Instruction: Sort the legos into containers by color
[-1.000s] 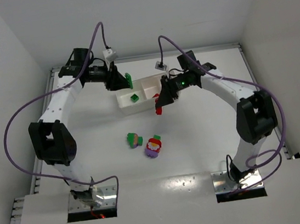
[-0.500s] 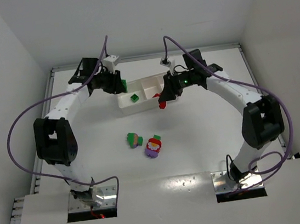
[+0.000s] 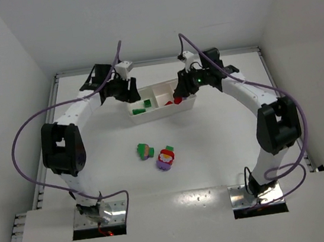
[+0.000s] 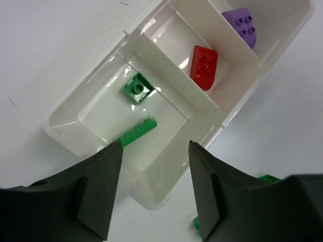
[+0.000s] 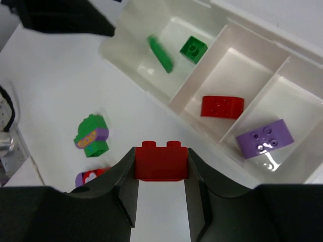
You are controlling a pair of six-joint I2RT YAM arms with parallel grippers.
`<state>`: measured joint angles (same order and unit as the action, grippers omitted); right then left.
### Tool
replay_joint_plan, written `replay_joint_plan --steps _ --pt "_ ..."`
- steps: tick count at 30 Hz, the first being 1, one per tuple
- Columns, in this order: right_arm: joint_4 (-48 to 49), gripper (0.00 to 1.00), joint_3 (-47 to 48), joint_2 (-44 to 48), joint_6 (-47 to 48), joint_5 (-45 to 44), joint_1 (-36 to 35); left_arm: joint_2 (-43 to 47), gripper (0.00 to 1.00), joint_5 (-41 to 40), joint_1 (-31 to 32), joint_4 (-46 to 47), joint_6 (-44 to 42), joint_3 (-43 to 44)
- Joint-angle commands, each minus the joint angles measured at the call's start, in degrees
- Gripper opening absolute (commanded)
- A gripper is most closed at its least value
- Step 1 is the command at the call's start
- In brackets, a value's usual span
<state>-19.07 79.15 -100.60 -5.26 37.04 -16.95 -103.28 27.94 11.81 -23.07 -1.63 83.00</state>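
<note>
- left tool [image 4: 154,151]: jaws apart, nothing between them. It hangs over the green end of the white tray [image 4: 65,132]. Its fingers hide part of the near rim in the left wrist view.
- right tool [image 5: 161,155]: clamped on a red brick [image 5: 161,164], held in the air by the tray's middle. Cannot tell whether it is over the tray or beside it. In the top view this tool hides the tray's right end.
- Tray has 3 compartments in a row:
  - the left end holds 2 green pieces, a square green brick [image 4: 138,89] and a long green plate [image 4: 136,133], lying apart
  - the middle holds 1 curved red brick [image 4: 203,63]
  - the far end holds 1 purple brick [image 4: 243,25]
- Loose on the surface [image 3: 230,142], well apart from the tray, are 2 mixed clumps: a green-and-purple clump [image 3: 145,151] and a red-and-purple clump [image 3: 166,158] with a green bit on top. They lie near each other.
- Single pieces: 2 red, 2 green, 1 purple.
- The surface is white and smooth, with white walls [image 3: 136,17] on three sides. A purple cable [image 3: 16,146] loops off each arm.
</note>
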Motion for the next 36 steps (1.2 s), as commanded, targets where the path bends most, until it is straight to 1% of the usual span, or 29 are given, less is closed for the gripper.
replay_joint_plan --steps 1,5,6,8,9,10,11,13,14,17,18,20,21,22,23,25,26,28,30,33,35,36 --pt "4.4 0.02 4.8 -3.2 -1.7 -1.7 0.3 0.8 0.63 -0.3 1.4 2.3 0.8 -0.6" --pt "4.9 0.02 9.1 -6.8 -2.8 -1.7 -0.4 2.6 0.66 1.7 1.4 2.3 0.8 -0.6" --pt "5.6 0.02 9.6 -7.5 -3.4 -1.2 -0.4 3.4 0.67 3.8 1.4 3.3 0.8 -1.3" --pt "6.7 0.02 11.0 -9.1 -5.0 -0.6 -1.0 5.5 0.7 4.4 1.4 5.2 1.4 -3.2" --pt "7.2 0.02 11.7 -11.0 -5.0 -0.6 -1.6 7.8 0.91 4.4 0.8 7.1 3.0 -3.7" --pt "7.2 0.02 13.0 -12.1 -5.0 -0.6 -1.6 8.9 1.0 4.4 0.2 8.6 4.8 -5.2" --pt "7.2 0.03 13.7 -13.0 -5.0 -0.6 -2.2 9.8 1.0 4.4 -0.4 10.1 8.9 -5.8" --pt "7.2 0.06 15.3 -15.5 -5.0 -1.3 -2.2 11.3 1.0 4.4 -2.0 13.0 13.6 -6.4" --pt "7.2 0.1 16.1 -16.6 -5.0 -2.0 -2.9 12.1 1.0 4.4 -3.5 14.5 16.7 -6.4" --pt "6.6 0.15 18.0 -18.4 -5.0 -4.1 -4.0 14.2 1.0 4.4 -6.5 17.6 20.2 -8.3" --pt "6.6 0.18 18.6 -19.0 -4.5 -5.1 -4.1 14.7 1.0 5.0 -7.2 18.7 22.4 -9.1" --pt "6.1 0.2 19.7 -20.9 -4.0 -6.5 -4.6 15.7 1.0 8.5 -8.9 22.9 23.2 -11.9" --pt "6.1 0.21 20.3 -20.9 -4.0 -7.1 -4.6 15.7 1.0 11.1 -10.4 23.6 23.9 -11.9" --pt "6.1 0.21 20.3 -21.7 -3.3 -7.8 -4.6 15.7 1.0 12.1 -10.9 23.6 24.6 -12.4" --pt "6.1 0.22 20.9 -21.7 -3.3 -8.3 -5.1 15.7 1.0 13.8 -11.7 23.6 24.6 -12.4" --pt "6.1 0.29 21.4 -23.4 -2.7 -8.9 -5.6 14.3 1.0 17.0 -11.7 21.5 23.3 -11.7" --pt "6.1 0.4 21.9 -24.2 -2.2 -8.9 -5.6 14.3 1.0 16.2 -11.7 20.4 23.3 -11.1" --pt "5.5 0.49 21.9 -24.7 -2.2 -10.6 -6.2 15.6 1.0 14.0 -11.7 20.4 21.9 -11.9" --pt "6.1 0.57 21.9 -24.7 -1.7 -11.9 -6.3 17.4 1.0 13.5 -11.0 19.8 18.4 -12.7" --pt "6.1 0.6 21.9 -24.7 -1.7 -12.4 -6.8 19.5 1.0 11.2 -8.4 18.9 13.8 -14.8" --pt "5.5 0.61 21.4 -22.8 -1.7 -13.0 -6.8 22.1 1.0 11.7 -7.3 18.9 10.6 -16.9" --pt "5.5 0.61 19.9 -21.4 -1.7 -13.0 -7.3 22.8 1.0 13.4 -6.5 17.5 9.2 -17.5"
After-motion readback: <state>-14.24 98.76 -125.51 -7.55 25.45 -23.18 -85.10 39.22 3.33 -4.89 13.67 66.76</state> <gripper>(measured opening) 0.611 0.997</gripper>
